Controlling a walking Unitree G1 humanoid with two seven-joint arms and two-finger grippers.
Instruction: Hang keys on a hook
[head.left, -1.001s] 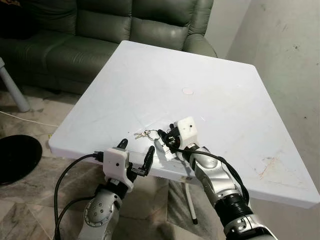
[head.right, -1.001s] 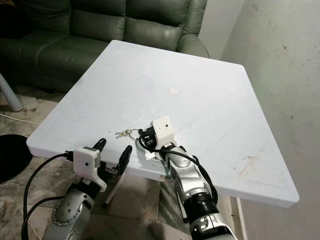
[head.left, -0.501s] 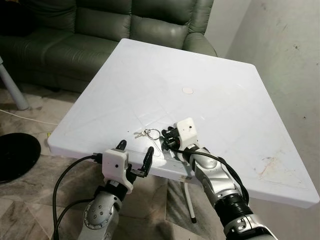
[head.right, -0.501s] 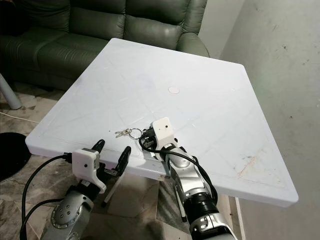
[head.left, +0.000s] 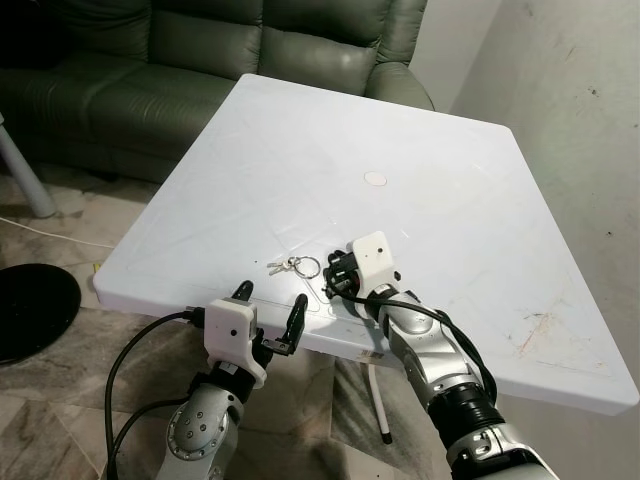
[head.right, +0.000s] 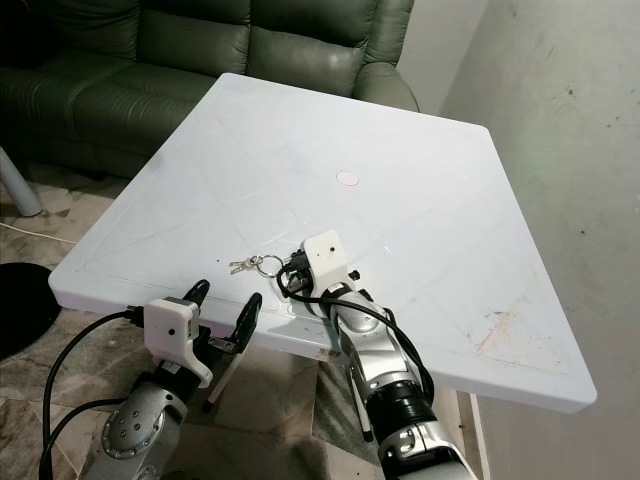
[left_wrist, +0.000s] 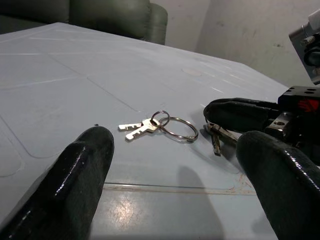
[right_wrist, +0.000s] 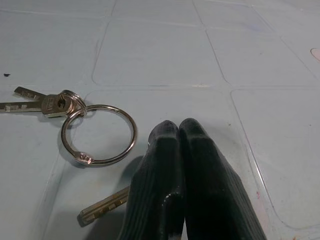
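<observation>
White table (head.left: 450, 200), right tool (right_wrist: 179, 131) lowered beside keys (right_wrist: 75, 120), fingers pressed together, left tool (head.left: 270, 305) spread apart at edge.

The keys (head.left: 291, 266) lay on the table (head.left: 420, 130) near its front edge. The right hand (head.left: 334, 277) rested on the table just right of them; the left hand (head.left: 270, 305) hung before the edge. A sofa (head.left: 150, 60) stood behind the table.
</observation>
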